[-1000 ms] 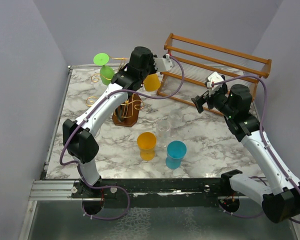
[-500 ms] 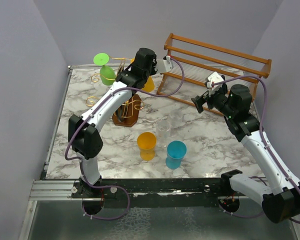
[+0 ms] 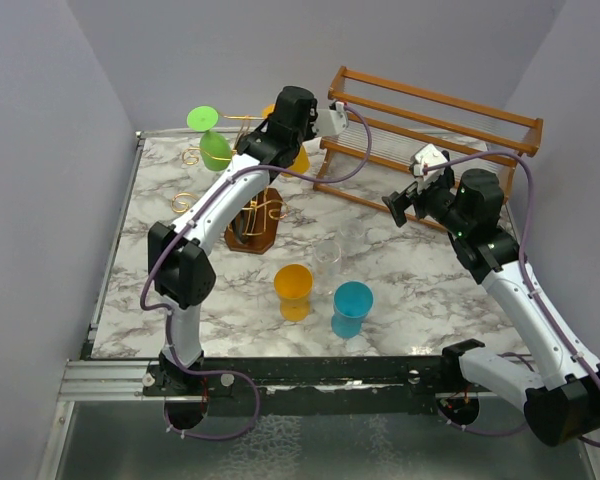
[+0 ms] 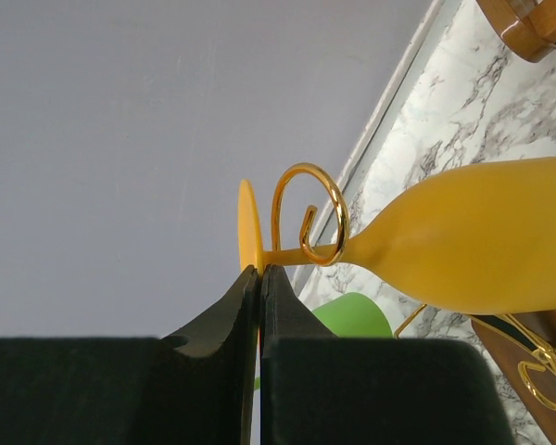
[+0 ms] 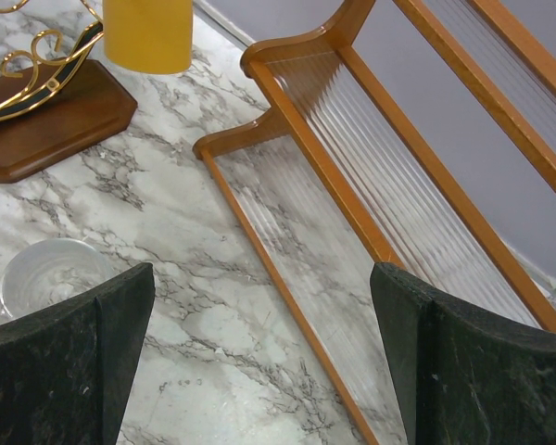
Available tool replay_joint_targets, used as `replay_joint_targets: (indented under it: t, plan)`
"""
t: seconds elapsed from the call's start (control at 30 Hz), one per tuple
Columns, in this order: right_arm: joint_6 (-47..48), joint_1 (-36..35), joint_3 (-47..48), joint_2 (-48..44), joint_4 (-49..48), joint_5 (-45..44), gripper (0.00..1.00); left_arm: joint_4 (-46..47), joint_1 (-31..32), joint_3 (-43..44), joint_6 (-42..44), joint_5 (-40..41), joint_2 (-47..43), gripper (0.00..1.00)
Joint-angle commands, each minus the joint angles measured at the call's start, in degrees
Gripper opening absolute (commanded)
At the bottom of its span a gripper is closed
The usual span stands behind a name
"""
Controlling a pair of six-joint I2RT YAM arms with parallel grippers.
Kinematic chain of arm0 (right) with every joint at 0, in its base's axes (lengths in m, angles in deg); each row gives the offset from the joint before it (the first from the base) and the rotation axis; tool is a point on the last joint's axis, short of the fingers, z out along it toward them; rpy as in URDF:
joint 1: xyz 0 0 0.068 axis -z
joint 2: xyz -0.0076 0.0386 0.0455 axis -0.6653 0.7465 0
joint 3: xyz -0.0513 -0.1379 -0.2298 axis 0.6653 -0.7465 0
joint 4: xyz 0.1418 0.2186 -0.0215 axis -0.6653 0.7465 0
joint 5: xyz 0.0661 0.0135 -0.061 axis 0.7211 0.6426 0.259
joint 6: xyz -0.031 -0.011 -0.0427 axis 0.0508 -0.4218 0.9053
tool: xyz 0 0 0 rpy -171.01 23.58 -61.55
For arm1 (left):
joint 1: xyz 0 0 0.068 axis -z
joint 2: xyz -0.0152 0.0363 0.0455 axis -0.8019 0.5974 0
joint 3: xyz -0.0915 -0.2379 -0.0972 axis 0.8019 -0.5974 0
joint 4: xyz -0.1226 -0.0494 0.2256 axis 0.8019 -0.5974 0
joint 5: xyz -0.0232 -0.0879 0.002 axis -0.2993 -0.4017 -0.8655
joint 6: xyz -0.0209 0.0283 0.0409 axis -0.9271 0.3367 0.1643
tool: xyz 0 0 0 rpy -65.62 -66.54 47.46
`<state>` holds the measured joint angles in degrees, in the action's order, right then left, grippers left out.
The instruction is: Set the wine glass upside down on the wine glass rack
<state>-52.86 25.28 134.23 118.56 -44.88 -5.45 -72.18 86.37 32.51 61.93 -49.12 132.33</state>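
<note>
My left gripper is shut on the flat foot of a yellow wine glass. The glass's stem lies through a curled gold scroll arm of the wine glass rack, bowl hanging down. From above, the left gripper is over the back of the rack, with the yellow bowl beneath it. The rack's dark wooden base stands mid-left. A green wine glass hangs upside down on another arm. My right gripper is open and empty.
A large wooden slatted rack stands at the back right, close under the right gripper. An orange cup, a blue cup and a clear glass stand in the middle front. Walls close in on three sides.
My left gripper has moved only slightly with the yellow glass. The right arm has not moved.
</note>
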Motion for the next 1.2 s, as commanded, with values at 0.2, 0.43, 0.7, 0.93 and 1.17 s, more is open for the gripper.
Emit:
replay_joint_targets:
  t: [0.2,0.43,0.7,0.93,1.17]
  plan:
    - [-0.3,0.3,-0.6,-0.9,-2.1,1.6,1.0,1.8,-0.2,4.2,2.4,0.8,2.5,0.01]
    - [-0.2,0.3,-0.7,-0.7,-2.2,1.7,1.0,2.2,-0.2,4.5,2.9,-1.8,3.1,0.02]
    - [-0.2,0.4,-0.8,-0.7,-2.2,1.7,0.99,3.5,0.1,5.8,3.5,-3.4,4.8,0.03]
    - [-0.2,0.6,-0.9,-0.5,-2.2,1.8,1.0,4.0,0.6,4.8,2.8,-5.9,4.0,0.03]
    - [-0.2,0.6,-0.9,-0.4,-2.2,2.0,1.0,3.9,1.0,3.3,2.2,-7.5,2.9,0.03]
